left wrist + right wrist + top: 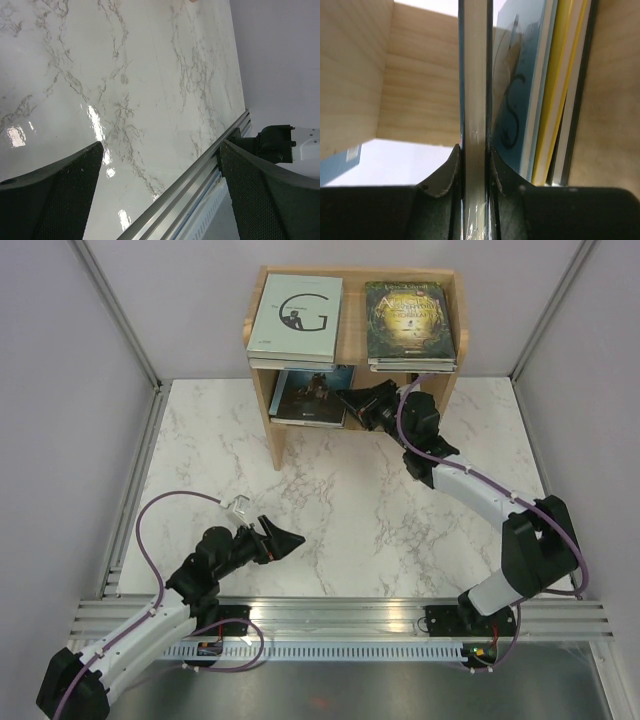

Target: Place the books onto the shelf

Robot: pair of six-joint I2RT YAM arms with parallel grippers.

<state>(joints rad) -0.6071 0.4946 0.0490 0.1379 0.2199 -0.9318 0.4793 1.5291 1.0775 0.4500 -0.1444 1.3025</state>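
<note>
Left tool (283, 541): jaws spread wide, holding nothing, above the marble worktop (350, 510).
Shelf (352, 335): at the worktop's far edge; pale green "G" book (295, 318) and dark green-gold book (410, 322) lie flat on top.
Right tool (362, 405): in the lower tier, narrowly closed on a thin book (475, 100), just beside blue and yellow books (522, 90).

Table (330, 530): white marble pattern, grey veins, glossy. Back wall (200, 310) ahead of me is plain, pale lilac-grey. Left wall (50, 440) and right wall (600, 390) look the same. Aluminium posts (115, 315) stand at the far corners, slanted in the top view. Ribbed aluminium rail (340, 618) runs along my near edge, and a side rail (135, 500) runs down the left. Dull grey metal sheet (350, 685) lies below the near rail. Light is even and soft. My left wrist view shows bright glare patches (95, 120) on the tabletop.
</note>
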